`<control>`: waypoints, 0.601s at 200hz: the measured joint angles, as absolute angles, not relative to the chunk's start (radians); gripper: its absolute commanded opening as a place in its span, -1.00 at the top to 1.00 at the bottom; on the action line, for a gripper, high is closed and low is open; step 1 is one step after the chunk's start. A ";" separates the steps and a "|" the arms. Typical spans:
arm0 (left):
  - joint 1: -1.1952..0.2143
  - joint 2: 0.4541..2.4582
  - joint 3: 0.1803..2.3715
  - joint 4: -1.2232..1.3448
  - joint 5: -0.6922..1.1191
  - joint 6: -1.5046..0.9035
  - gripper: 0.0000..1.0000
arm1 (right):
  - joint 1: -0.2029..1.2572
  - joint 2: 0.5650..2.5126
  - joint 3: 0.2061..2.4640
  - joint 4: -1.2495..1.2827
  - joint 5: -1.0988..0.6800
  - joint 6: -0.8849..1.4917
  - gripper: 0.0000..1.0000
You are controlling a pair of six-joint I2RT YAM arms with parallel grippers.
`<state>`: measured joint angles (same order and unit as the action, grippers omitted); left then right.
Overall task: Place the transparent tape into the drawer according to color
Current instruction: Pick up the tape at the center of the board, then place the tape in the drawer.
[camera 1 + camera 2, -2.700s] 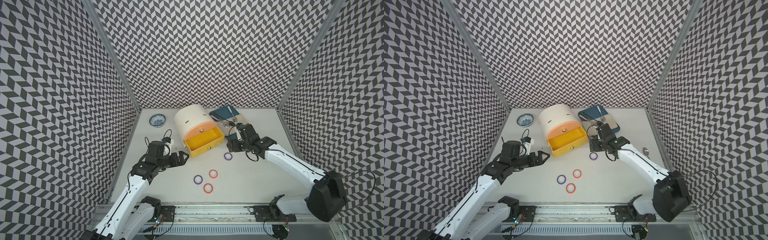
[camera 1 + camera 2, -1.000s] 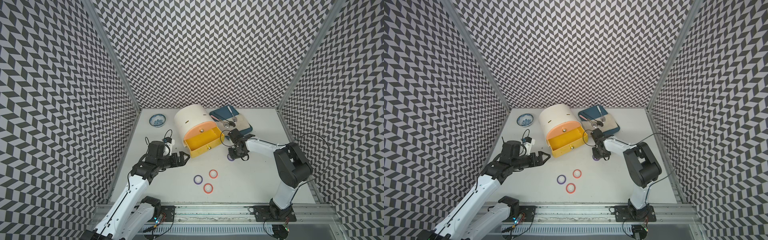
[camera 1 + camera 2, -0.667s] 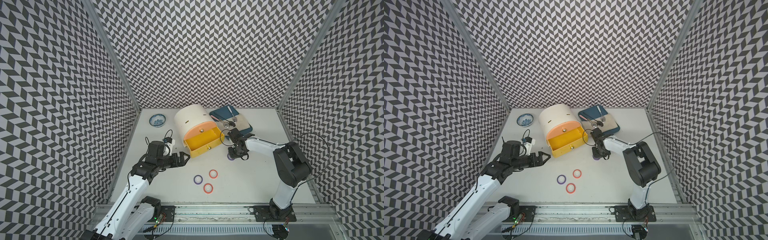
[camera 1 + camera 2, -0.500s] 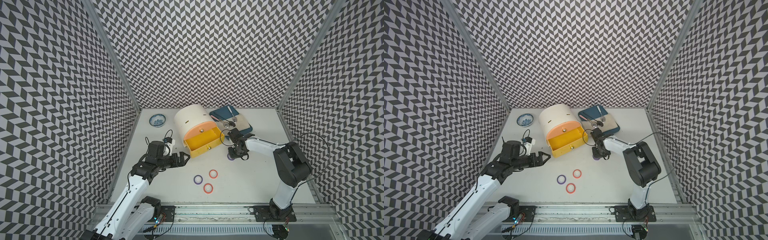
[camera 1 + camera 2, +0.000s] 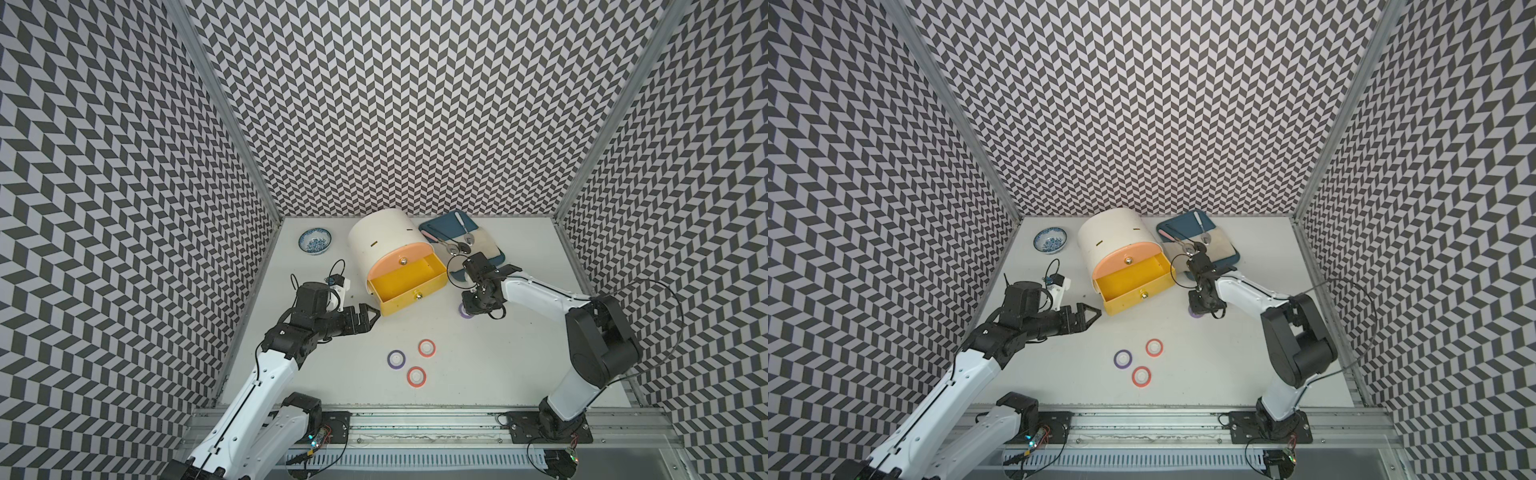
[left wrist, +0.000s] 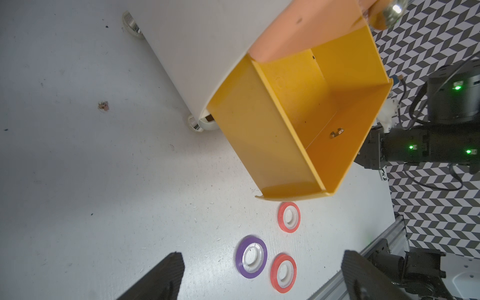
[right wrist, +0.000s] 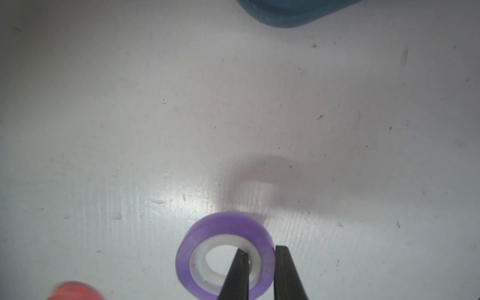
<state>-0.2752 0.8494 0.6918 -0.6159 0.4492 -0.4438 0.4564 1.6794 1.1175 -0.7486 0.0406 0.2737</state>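
white worktop [image 5: 498, 374]: right pincer [image 7: 259, 249] clamped across one wall of purple tape ring [image 7: 226, 226] at four o'clock of the open yellow drawer [image 5: 399, 303], left pincer [image 5: 371, 318] apart, empty; risk, thin one-wall pinch may let ring swivel or drop on lifting.

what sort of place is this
Likely a lab robot test cell: chevron-patterned walls box in a white table, and a left arm and right arm are mounted on a metal rail at its front.
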 measured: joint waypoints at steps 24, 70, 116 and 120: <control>-0.275 0.849 0.692 -0.616 0.448 -0.444 -1.00 | 0.456 1.633 1.148 -0.788 0.038 0.278 1.00; -0.275 0.849 0.692 -0.616 0.442 -0.447 -1.00 | 0.455 1.533 1.264 -0.854 0.044 0.297 1.00; -0.275 0.848 0.692 -0.617 0.440 -0.447 -1.00 | 0.456 1.470 1.341 -0.871 0.008 0.311 1.00; -0.275 0.847 0.692 -0.618 0.440 -0.447 -1.00 | 0.456 1.468 1.346 -0.870 0.002 0.312 1.00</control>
